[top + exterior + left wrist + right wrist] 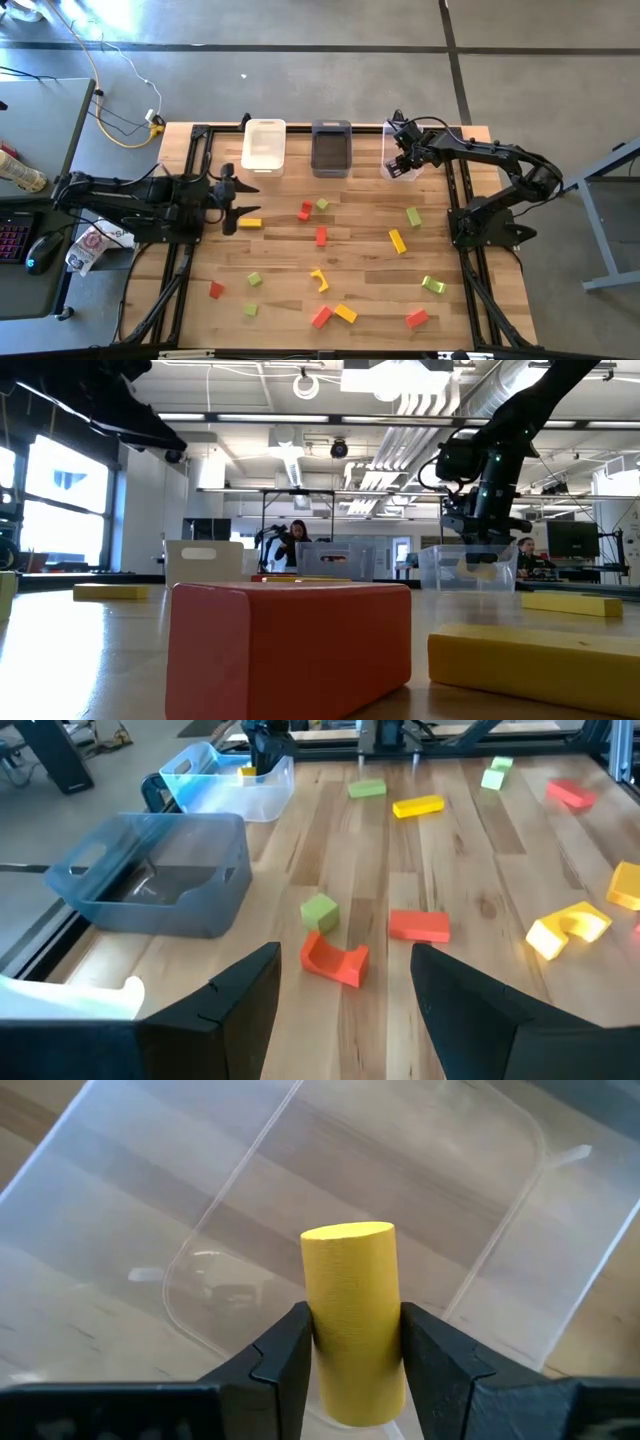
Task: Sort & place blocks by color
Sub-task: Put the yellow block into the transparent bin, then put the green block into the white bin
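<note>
High view: we see the wooden slatted table [350, 280] with three bins along its far edge: a white plastic rectangular bin [264, 146], a dark grey plastic rectangular bin [331, 148] and a clear plastic rectangular bin [398, 166] nearest the far right corner. The right gripper [405, 152] hangs over the clear bin. The left gripper [243, 199] sits near the left edge, fingers spread wide, nothing in them, a short yellow bar block [250, 222] just beside it. Red, yellow and light green blocks lie scattered across the table's middle and near edge, including a yellow angled block [319, 280].

Low view: we see a big red rectangular block [290, 645] close to the near edge and a yellow block [535, 665] beside it. The right gripper [478, 538] is at the clear bin's [450, 568] top.

Left wrist view: we see the left gripper [345, 995] with its fingers well apart, holding nothing, with a red notched block [335, 959], a light green cube [320, 911] and a red bar block [419, 926] on the table ahead.

Right wrist view: we see the right gripper [352, 1355] clamped on a yellow cylinder-shaped wooden block [351, 1318], held above the clear bin's floor [380, 1170].
</note>
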Available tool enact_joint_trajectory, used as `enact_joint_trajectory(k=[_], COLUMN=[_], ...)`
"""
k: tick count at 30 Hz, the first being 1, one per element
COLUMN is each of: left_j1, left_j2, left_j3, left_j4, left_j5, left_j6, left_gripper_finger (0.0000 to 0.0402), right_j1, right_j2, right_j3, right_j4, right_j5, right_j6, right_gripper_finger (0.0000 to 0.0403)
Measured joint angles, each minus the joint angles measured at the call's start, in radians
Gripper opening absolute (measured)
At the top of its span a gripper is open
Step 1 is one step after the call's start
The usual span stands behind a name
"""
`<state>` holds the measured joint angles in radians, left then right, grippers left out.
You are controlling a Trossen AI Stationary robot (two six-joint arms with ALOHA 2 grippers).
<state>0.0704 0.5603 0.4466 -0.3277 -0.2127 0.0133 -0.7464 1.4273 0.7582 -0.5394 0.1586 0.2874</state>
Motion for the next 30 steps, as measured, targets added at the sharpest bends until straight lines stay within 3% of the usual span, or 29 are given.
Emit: enact_joint_trajectory(k=[7, 19, 30], left_j1=[0.0, 0.0, 0.0], left_j2=[0.02, 0.02, 0.027], left_j3=[0.007, 0.007, 0.032], left_j4=[0.0, -0.001, -0.062], left_j5=[0.001, 0.002, 0.075], left_j6=[0.006, 0.009, -0.068], left_gripper_finger=[0.0211, 0.0211, 0.0211], right_j1=[0.0, 0.0, 0.04], right_j2=[0.0, 0.0, 0.0], right_j3=[0.0, 0.009, 0.247], right_j4=[0.008, -0.003, -0.188], right_j5=[-0.002, 0.005, 0.031], right_j6=[0.0, -0.025, -0.04], right_gripper_finger=[0.0132, 0.0206, 0.0204])
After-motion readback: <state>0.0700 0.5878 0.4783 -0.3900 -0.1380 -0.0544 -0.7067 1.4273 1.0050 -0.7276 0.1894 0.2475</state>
